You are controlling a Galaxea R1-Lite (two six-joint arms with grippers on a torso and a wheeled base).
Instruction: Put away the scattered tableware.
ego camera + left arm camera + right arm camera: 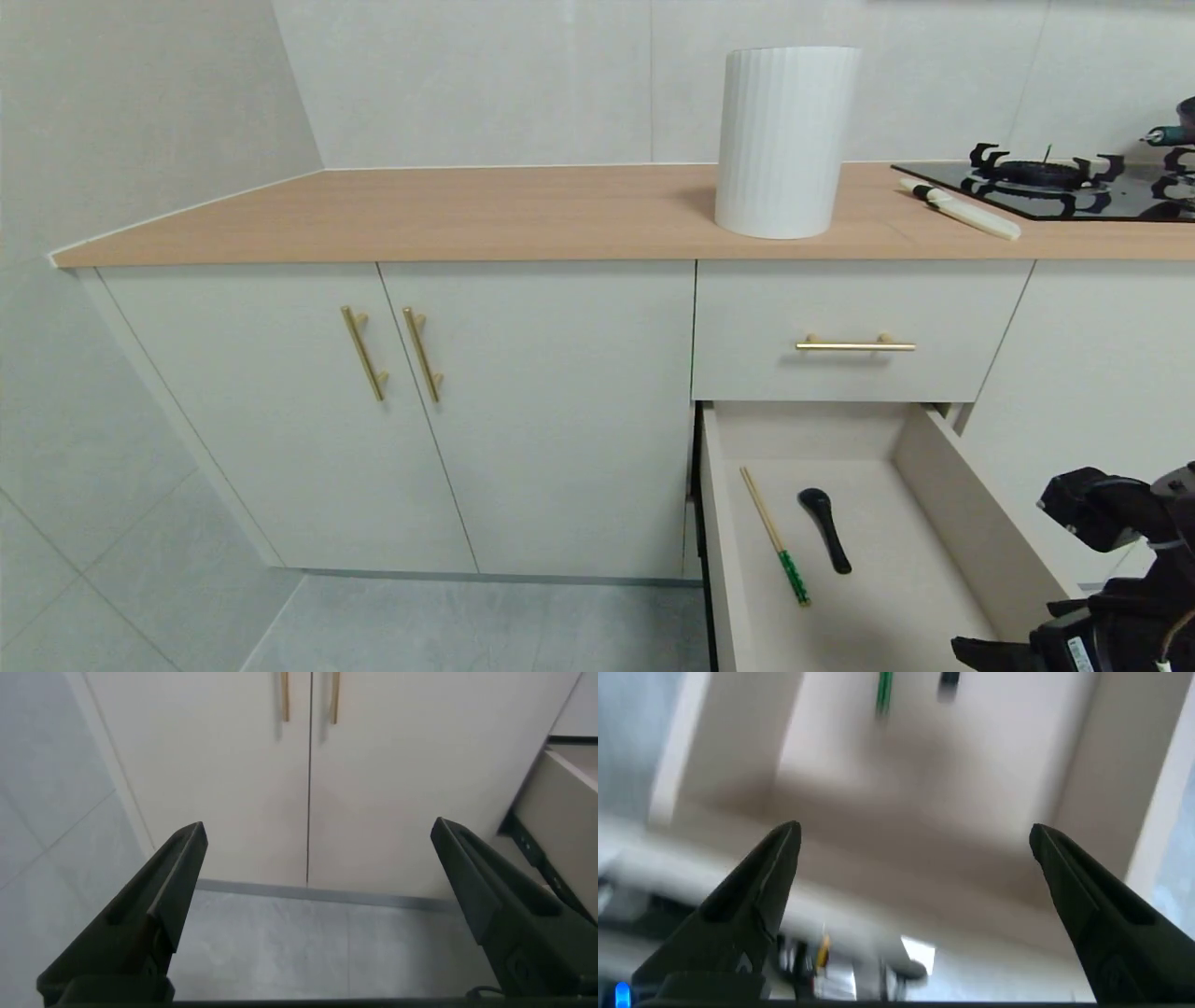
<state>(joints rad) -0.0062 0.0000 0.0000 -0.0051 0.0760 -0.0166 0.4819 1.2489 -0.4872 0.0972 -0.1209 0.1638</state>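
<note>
While it hovers by the near right side of the open drawer [971, 523], my right gripper [912, 835] is spread wide with nothing between its fingers. That drawer is the lower one on the right, pulled out toward me beneath a closed drawer with a gold handle [855, 346]. Two pieces lie flat on its floor, side by side without touching: a pair of chopsticks [775, 537] on the left, green ends nearest me, and a black spoon [825, 528] just to their right, its bowl at the far end. My left gripper [318, 831] is likewise spread and holds nothing; it faces the double cabinet doors [308, 765] on the left, low above the grey floor [308, 943]. Up on the wooden counter [467, 215] a pale utensil [960, 209] with a dark band lies flat at the near left corner of the black hob [1055, 187]; whether its far end rests on the hob's edge I cannot tell. A tall white ribbed container [786, 140] stands upright on the counter to the left of the utensil, clear of it
</note>
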